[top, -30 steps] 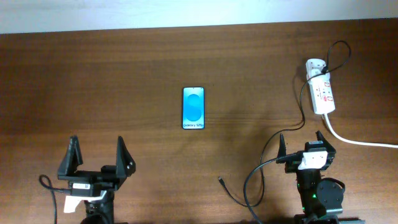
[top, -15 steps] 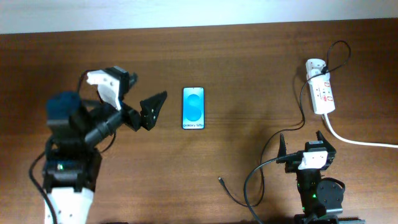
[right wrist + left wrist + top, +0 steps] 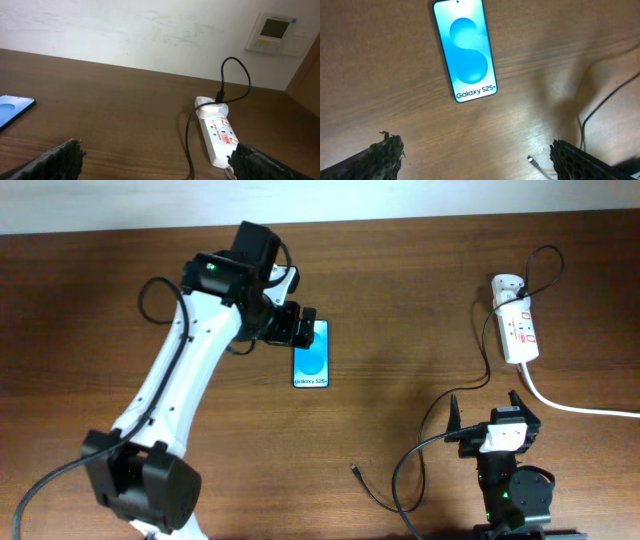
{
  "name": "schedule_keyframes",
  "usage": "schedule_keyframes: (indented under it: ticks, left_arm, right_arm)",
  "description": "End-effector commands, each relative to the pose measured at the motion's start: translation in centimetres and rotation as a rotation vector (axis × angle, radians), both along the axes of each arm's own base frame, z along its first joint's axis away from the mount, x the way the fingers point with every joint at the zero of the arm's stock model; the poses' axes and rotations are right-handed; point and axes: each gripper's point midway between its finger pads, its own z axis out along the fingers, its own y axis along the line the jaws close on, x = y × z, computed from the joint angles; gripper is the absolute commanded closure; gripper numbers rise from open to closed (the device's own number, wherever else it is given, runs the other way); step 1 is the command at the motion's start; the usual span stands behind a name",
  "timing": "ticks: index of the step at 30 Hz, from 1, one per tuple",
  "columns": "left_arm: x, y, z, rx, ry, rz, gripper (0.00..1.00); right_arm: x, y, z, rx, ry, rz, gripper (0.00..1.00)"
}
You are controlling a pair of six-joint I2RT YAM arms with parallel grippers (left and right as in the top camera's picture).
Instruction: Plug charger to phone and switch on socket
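The phone (image 3: 312,362) lies flat mid-table with its blue screen up; it also shows in the left wrist view (image 3: 465,50) and at the left edge of the right wrist view (image 3: 12,111). My left gripper (image 3: 297,328) hovers over the phone's far end, open and empty (image 3: 477,167). The socket (image 3: 519,332) lies at the far right, with the charger's white adapter (image 3: 507,286) plugged into its far end. The black charger cable (image 3: 488,365) runs down to its connector tip (image 3: 354,471), loose on the table and also seen in the left wrist view (image 3: 532,160). My right gripper (image 3: 484,420) is open and empty, near the front edge, facing the socket (image 3: 218,135).
The socket's thick white cord (image 3: 580,408) runs off the right edge. A loop of the charger cable (image 3: 405,480) lies left of the right arm's base. A white wall with a wall panel (image 3: 275,32) stands behind the table.
My left arm has swung from the front left, up and to the right, to over the phone's far end. The right arm, phone, cable and socket have not moved.
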Motion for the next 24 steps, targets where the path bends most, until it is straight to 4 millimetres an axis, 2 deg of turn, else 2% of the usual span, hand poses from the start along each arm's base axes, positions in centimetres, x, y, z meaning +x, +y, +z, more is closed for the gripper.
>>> schedule_keyframes:
  ticks: [1,4,6,9,13,20,24]
  left_arm:
    - [0.6,0.6,-2.2,0.08,0.059,0.133,0.01]
    - [1.0,1.2,-4.5,0.179,0.141,0.134,0.01]
    - [1.9,0.3,-6.4,0.216,0.159,0.117,0.01]
    - [3.8,0.1,-8.3,0.23,0.133,0.214,0.01]
    - [6.6,-2.4,-8.1,0.153,0.016,0.219,0.01]
    - [7.3,-3.0,-8.2,0.129,-0.01,0.242,0.01]
    - [7.4,-3.1,-9.5,0.141,0.011,0.241,0.01]
  right_arm:
    - [0.0,-0.2,-0.3,-0.005,0.007,-0.009,0.02]
    - [0.0,-0.2,-0.3,-0.005,0.007,-0.009,0.02]
    - [0.0,-0.2,-0.3,-0.005,0.007,-0.009,0.01]
    - [0.0,-0.2,-0.3,-0.005,0.007,-0.009,0.02]
    - [0.0,-0.1,-0.3,-0.005,0.007,-0.009,0.02]
    - [0.0,-0.1,-0.3,-0.005,0.007,-0.009,0.02]
    - [0.0,-0.2,-0.3,-0.005,0.007,-0.009,0.02]
